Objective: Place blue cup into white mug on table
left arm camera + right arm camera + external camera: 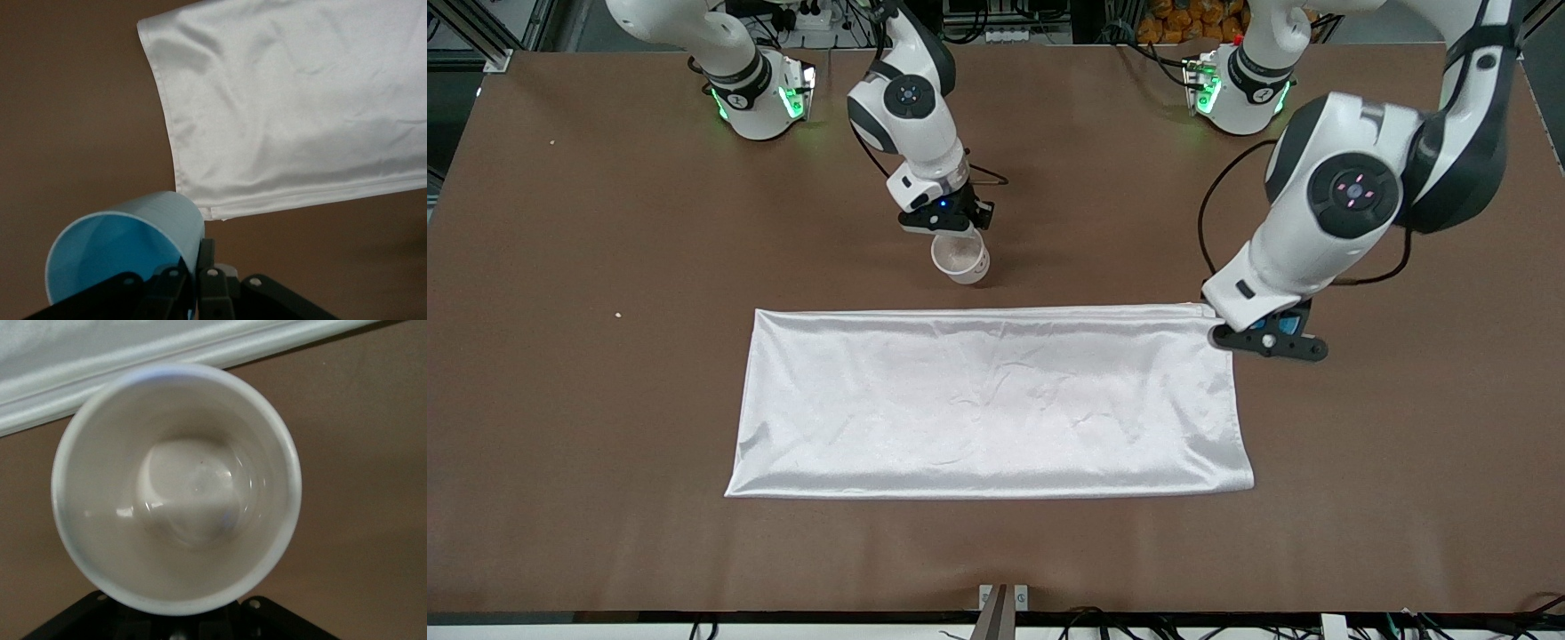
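The white mug (960,258) is on or just over the brown table (605,400), between the right arm's base and the white cloth. My right gripper (950,222) is at its rim and shut on it. In the right wrist view the mug (177,487) fills the picture, empty, with my right gripper (177,620) under its rim and the fingers hidden. My left gripper (1267,340) hangs over the table at the cloth's corner, shut on the blue cup (1286,326), mostly hidden by the hand. In the left wrist view the left gripper (200,257) pinches the wall of the tilted cup (127,247).
A white satin cloth (987,400) lies flat in the middle of the table, nearer to the front camera than the mug. It also shows in the left wrist view (287,107) and the right wrist view (133,353). Both arm bases stand along the table's edge farthest from the front camera.
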`<move>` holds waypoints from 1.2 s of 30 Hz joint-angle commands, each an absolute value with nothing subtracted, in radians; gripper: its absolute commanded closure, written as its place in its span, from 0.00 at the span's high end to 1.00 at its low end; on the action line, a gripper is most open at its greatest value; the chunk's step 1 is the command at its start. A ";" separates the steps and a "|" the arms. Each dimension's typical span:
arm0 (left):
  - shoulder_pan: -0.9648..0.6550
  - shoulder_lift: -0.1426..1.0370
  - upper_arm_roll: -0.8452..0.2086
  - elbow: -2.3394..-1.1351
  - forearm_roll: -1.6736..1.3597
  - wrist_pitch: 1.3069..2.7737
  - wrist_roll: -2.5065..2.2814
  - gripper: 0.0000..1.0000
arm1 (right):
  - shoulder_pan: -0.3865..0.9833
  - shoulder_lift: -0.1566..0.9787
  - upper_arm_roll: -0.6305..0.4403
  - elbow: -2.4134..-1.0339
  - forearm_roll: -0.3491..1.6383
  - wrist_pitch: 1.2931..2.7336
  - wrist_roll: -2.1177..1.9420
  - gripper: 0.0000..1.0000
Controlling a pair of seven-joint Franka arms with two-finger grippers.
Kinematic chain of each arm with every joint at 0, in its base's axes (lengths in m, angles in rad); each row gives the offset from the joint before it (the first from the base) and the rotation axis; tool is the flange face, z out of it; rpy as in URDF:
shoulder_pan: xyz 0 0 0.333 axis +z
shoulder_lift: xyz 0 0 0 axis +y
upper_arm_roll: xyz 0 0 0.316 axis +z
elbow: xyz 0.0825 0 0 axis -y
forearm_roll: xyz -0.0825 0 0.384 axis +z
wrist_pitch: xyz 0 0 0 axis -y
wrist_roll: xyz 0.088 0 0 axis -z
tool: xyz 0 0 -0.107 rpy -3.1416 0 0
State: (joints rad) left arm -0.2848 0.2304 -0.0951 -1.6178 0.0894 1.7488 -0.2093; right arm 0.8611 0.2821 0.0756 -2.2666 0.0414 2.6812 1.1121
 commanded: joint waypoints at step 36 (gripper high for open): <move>-0.287 -0.063 -0.117 -1.767 0.068 1.589 -0.239 0.00 | 1.028 0.327 0.066 -2.290 -0.195 2.671 1.690 1.00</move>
